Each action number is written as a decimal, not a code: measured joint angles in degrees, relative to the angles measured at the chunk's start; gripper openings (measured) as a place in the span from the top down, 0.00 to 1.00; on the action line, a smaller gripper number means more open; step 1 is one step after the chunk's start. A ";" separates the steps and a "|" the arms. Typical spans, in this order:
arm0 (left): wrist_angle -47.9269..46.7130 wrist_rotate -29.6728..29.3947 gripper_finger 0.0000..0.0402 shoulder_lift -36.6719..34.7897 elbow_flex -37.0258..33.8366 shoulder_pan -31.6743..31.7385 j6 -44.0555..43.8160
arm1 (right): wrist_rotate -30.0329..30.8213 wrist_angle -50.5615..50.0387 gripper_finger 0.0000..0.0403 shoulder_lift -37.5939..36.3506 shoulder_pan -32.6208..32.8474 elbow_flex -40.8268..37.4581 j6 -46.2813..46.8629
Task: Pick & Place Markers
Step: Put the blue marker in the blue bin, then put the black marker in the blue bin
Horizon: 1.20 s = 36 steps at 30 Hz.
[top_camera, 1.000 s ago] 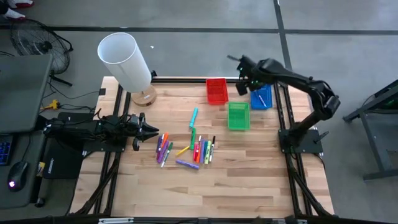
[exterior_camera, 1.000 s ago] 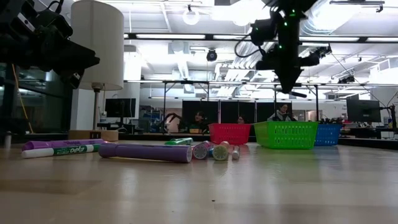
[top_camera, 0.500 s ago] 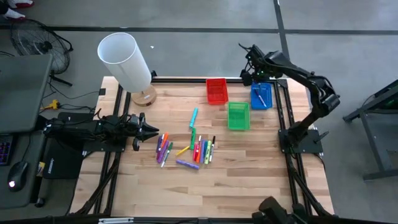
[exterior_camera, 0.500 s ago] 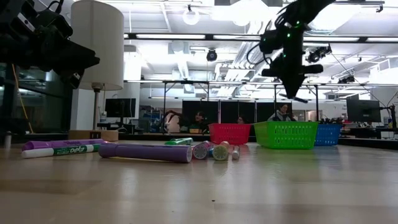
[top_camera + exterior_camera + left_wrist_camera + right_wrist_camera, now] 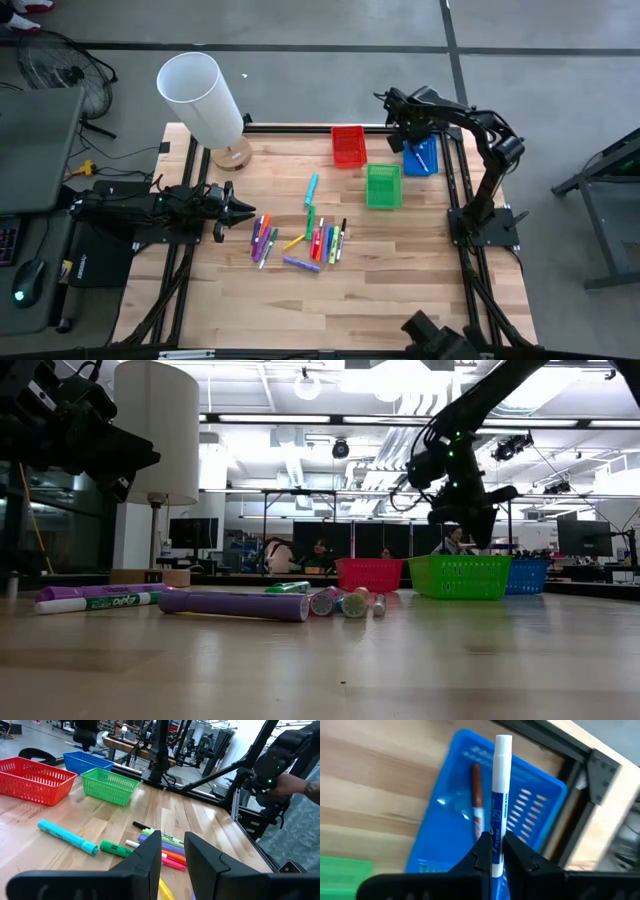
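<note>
Blue marker (image 5: pixel 499 800) pinched upright in right end effector (image 5: pixel 494 851), over the blue tray (image 5: pixel 540 805) w/ one marker inside. Lower it, centre over tray, then release. Left end effector (image 5: pixel 172 847), fingers slightly spread, waits near marker pile (image 5: pixel 300 240) on bench (image 5: pixel 400 290).

High view: camera overhead, facing straight down, far enough to take in the whole tabletop (image 5: pixel 400 290), both arms and surrounding floor.

Low view: camera at tabletop height, facing level across the surface into the room behind; nearest markers (image 5: pixel 235 604) loom large at centre left of the frame, with the red tray (image 5: pixel 369 574), green tray (image 5: pixel 459 576) and blue tray (image 5: pixel 527 576) far behind.

Left wrist view: close, low over the wood, looking across the markers toward the same three trays at upper left of the frame.

Right wrist view: very close, looking down onto the blue tray, shared with all other views.
</note>
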 joint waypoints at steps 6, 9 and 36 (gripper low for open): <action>0.00 0.00 0.79 0.00 -0.01 0.00 0.00 | -0.21 -0.75 0.96 0.01 0.11 -1.82 -2.23; 0.00 0.00 0.79 0.00 0.00 0.00 0.00 | -0.20 0.36 0.96 0.01 0.13 -5.66 -3.55; 0.00 0.00 0.79 0.02 0.00 0.00 0.00 | -0.26 14.43 0.70 0.04 0.09 -13.92 -9.05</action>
